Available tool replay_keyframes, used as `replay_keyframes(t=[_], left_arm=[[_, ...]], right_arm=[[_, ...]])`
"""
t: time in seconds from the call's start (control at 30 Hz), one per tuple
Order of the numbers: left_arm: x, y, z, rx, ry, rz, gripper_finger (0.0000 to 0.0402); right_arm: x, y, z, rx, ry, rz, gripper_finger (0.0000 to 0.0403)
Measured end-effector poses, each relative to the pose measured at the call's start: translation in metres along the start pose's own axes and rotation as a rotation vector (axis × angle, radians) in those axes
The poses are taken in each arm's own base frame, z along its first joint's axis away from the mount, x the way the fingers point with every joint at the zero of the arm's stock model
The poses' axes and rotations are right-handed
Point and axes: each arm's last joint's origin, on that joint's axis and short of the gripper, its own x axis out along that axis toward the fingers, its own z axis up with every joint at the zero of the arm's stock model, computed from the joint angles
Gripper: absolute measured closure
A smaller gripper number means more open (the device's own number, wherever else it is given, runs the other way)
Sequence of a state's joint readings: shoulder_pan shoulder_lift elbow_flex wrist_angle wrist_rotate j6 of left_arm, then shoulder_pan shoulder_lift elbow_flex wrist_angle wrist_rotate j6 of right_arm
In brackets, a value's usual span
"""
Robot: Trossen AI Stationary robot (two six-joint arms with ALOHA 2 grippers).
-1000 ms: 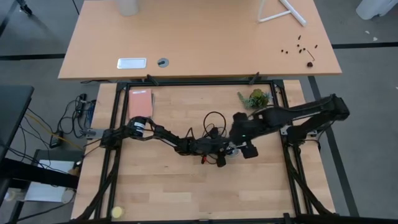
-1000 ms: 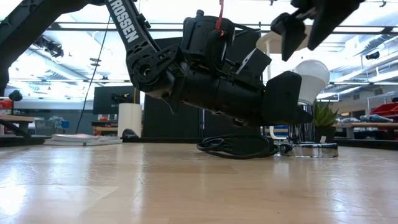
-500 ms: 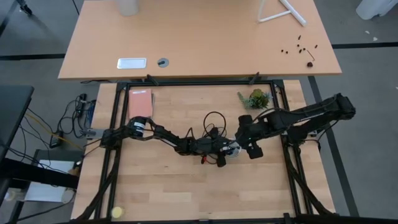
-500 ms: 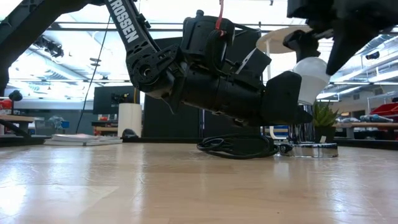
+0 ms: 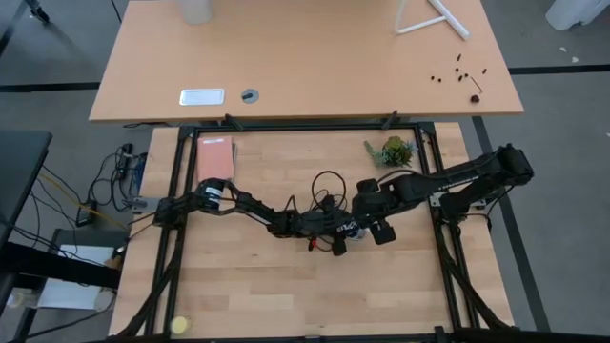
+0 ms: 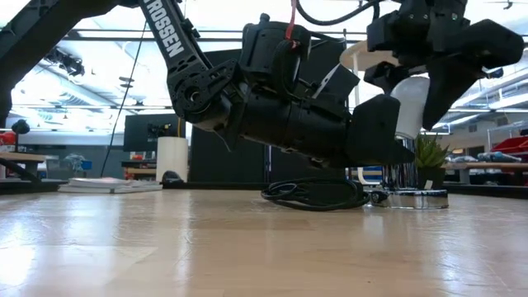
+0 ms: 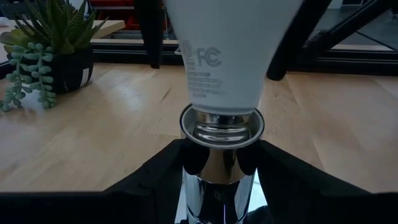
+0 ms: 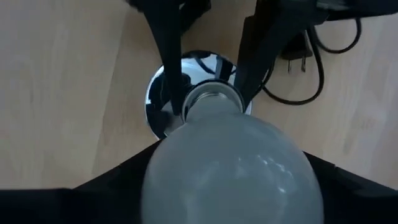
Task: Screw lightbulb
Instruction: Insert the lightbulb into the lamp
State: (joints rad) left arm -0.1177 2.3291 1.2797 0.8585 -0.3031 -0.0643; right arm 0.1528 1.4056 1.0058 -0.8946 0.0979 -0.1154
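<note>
The white lightbulb stands upright with its grey screw base in the chrome socket. The socket rises on a stem from a round silvery disc on the table. My left gripper lies low and level and is shut on the socket's stem. My right gripper hangs over the bulb, closing around its globe. In the left wrist view the bulb fills the top of the picture. My left gripper pinches the socket's chrome stem between its two fingers, just under the socket's rim. The fingers lie level, coming from the table's left. The socket stands upright with its disc on the table. My right gripper has the bulb's wide white globe between its two fingers, one on each side. The fingers come from above, pointing down. The bulb stands upright with its screw base in the socket.
A black cord coils on the table just beyond the socket. A small potted plant stands at the far right. A pink notebook lies at the far left. A yellow ball sits at the near left corner.
My right gripper has swung a little toward the table's right edge and back, turning about. It has come down from above the bulb until its fingers stand around the globe. The bulb, the socket and my left gripper have stayed in place.
</note>
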Motion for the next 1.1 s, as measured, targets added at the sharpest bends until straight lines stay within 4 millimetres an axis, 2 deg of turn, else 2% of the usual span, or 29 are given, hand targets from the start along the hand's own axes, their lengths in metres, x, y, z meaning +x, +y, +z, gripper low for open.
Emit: replay_keyframes(t=[0.17, 0.3, 0.43, 0.73, 0.9, 1.1], left_arm=[[0.000, 0.000, 0.000, 0.000, -0.001, 0.000, 0.0208], [0.000, 0.000, 0.000, -0.001, -0.002, -0.001, 0.0208], [0.000, 0.000, 0.000, -0.001, -0.003, -0.001, 0.0208], [0.000, 0.000, 0.000, 0.003, -0.006, -0.011, 0.0208], [0.000, -0.001, 0.000, 0.006, -0.007, -0.020, 0.0208], [0.000, -0.001, 0.000, 0.006, -0.007, -0.025, 0.0208]], right_arm=[[-0.002, -0.001, 0.003, 0.015, -0.045, 0.013, 0.0145], [-0.003, -0.001, 0.002, 0.020, -0.034, 0.014, 0.0137], [-0.016, -0.004, 0.008, 0.026, -0.039, 0.010, 0.0126], [-0.030, -0.010, 0.011, 0.038, -0.001, 0.065, 0.0134], [-0.025, -0.010, 0.017, 0.030, 0.050, 0.072, 0.0130], [-0.004, -0.009, 0.025, -0.025, 0.120, 0.083, 0.0132]])
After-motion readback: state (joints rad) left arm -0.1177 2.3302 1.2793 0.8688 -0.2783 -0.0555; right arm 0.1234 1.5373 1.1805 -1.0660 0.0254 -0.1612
